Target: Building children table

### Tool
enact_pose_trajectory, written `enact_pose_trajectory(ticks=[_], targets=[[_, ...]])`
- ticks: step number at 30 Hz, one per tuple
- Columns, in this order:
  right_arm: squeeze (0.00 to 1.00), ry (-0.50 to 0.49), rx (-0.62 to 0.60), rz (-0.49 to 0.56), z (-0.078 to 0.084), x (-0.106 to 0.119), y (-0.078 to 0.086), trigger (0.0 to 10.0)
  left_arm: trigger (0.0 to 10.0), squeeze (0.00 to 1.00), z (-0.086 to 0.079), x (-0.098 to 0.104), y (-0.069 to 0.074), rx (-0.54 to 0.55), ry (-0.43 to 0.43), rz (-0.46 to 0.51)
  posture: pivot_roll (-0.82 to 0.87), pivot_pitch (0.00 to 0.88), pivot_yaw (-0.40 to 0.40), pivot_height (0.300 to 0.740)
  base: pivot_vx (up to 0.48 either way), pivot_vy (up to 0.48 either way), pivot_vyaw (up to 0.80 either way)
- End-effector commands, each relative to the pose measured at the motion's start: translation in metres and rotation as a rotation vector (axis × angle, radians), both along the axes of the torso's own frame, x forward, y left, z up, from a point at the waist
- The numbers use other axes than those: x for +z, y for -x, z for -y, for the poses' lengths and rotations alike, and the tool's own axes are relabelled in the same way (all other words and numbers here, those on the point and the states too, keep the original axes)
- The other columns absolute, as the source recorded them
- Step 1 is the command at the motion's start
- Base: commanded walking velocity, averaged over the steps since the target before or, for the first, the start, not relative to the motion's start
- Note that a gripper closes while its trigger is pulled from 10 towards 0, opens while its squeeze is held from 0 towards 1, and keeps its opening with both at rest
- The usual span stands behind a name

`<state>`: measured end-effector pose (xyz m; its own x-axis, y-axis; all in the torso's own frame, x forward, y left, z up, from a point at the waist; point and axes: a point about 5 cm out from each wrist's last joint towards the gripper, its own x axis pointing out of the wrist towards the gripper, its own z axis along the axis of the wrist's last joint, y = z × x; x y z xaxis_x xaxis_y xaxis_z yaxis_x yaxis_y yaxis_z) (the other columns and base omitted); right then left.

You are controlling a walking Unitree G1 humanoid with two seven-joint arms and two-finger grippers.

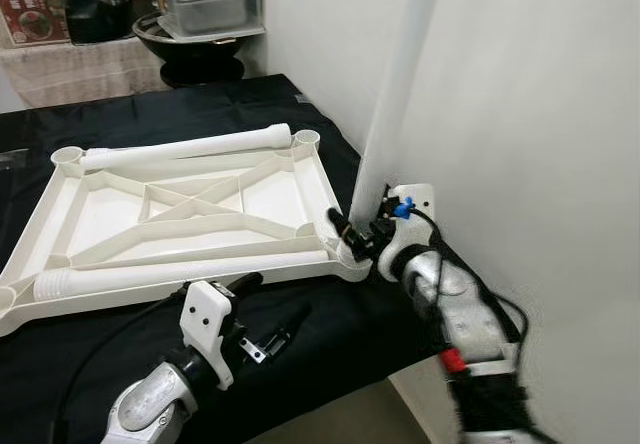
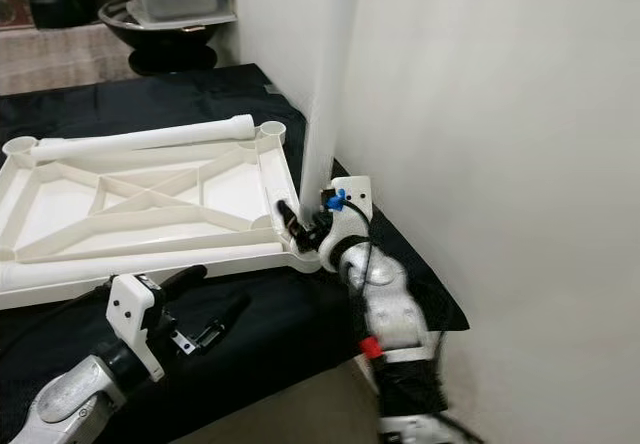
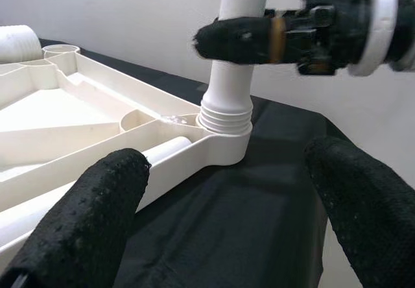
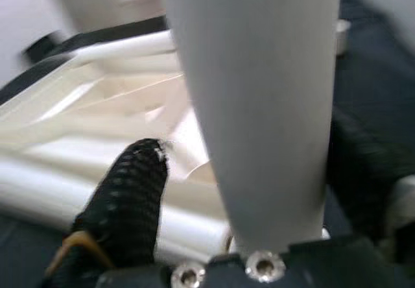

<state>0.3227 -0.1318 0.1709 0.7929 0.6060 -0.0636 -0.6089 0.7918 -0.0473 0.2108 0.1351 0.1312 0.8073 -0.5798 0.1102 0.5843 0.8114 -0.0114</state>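
A white plastic tabletop [image 1: 190, 209] lies upside down on the black-covered table [image 1: 330, 334]. One white leg [image 1: 400, 74] stands upright in its near right corner socket [image 3: 224, 122]. My right gripper [image 1: 358, 236] is open around this leg just above the socket; one black finger [image 4: 126, 197] stands clear of its side. Two more legs lie on the tabletop, one along the far edge [image 1: 185, 148] and one along the near edge [image 1: 180, 270]. My left gripper [image 1: 258, 314] hovers open over the black cloth by the front edge, pointing at the socket, holding nothing.
A white wall [image 1: 520, 114] stands close on the right, just behind the upright leg. At the back, a black bowl [image 1: 195, 49] and a clear plastic box [image 1: 210, 4] sit on a shelf. The table's front right corner drops off near my right arm.
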Motion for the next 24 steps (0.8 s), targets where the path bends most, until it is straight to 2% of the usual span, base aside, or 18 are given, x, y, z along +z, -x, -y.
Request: enact_pose_trajectory(ticks=[1, 3, 7, 10, 13, 14, 18, 19, 20, 24], targets=[[1.0, -0.017, 0.091, 0.037, 0.002, 0.008, -0.002, 10.0, 10.0, 0.0, 0.001, 0.001, 0.004, -0.008, -0.007, -0.001, 0.01, 0.067, -0.057, 0.74, 0.0, 0.0, 0.0], [1.0, -0.005, 0.106, 0.066, 0.012, 0.015, -0.007, 10.0, 10.0, 0.0, 0.001, 0.002, 0.006, -0.009, -0.006, 0.0, 0.02, 0.083, -0.056, 0.74, 0.0, 0.0, 0.0], [1.0, 0.01, 0.12, 0.092, 0.02, 0.022, -0.012, 10.0, 10.0, 0.0, 0.001, 0.005, 0.01, -0.011, -0.005, 0.002, 0.03, 0.106, -0.052, 0.74, 0.0, 0.0, 0.0], [1.0, 0.03, 0.213, 0.122, 0.034, 0.036, -0.023, 10.0, 10.0, 0.0, 0.001, 0.008, 0.016, -0.016, -0.007, -0.002, 0.05, 0.142, -0.042, 0.74, 0.0, 0.0, 0.0], [1.0, 0.028, 0.261, 0.132, 0.038, 0.043, -0.026, 10.0, 10.0, 0.0, 0.001, 0.01, 0.018, -0.018, -0.008, -0.005, 0.06, 0.153, -0.037, 0.74, 0.0, 0.0, 0.0], [0.0, 0.03, 0.303, 0.134, 0.04, 0.048, -0.028, 10.0, 10.0, 0.0, 0.001, 0.01, 0.02, -0.02, -0.009, -0.008, 0.07, 0.166, -0.032, 0.74, 0.0, 0.0, 0.0], [0.0, 0.016, 0.434, 0.121, 0.047, 0.06, -0.03, 10.0, 10.0, 0.0, 0.0, 0.012, 0.024, -0.024, -0.011, -0.016, 0.08, 0.177, -0.026, 0.74, 0.0, 0.0, 0.0], [0.0, 0.016, 0.434, 0.121, 0.047, 0.06, -0.03, 10.0, 10.0, 0.0, 0.0, 0.012, 0.024, -0.024, -0.011, -0.016, 0.08, 0.177, -0.026, 0.74, 0.0, 0.0, 0.0], [0.0, 0.019, 0.497, 0.112, 0.052, 0.063, -0.029, 10.0, 10.0, 0.0, 0.0, 0.013, 0.025, -0.025, -0.011, -0.019, 0.09, 0.185, -0.026, 0.74, 0.0, 0.0, 0.0], [0.0, 0.02, 0.578, 0.11, 0.057, 0.068, -0.027, 10.0, 10.0, 0.0, 0.0, 0.014, 0.027, -0.026, -0.013, -0.023, 0.09, 0.192, -0.023, 0.74, 0.0, 0.0, 0.0]])
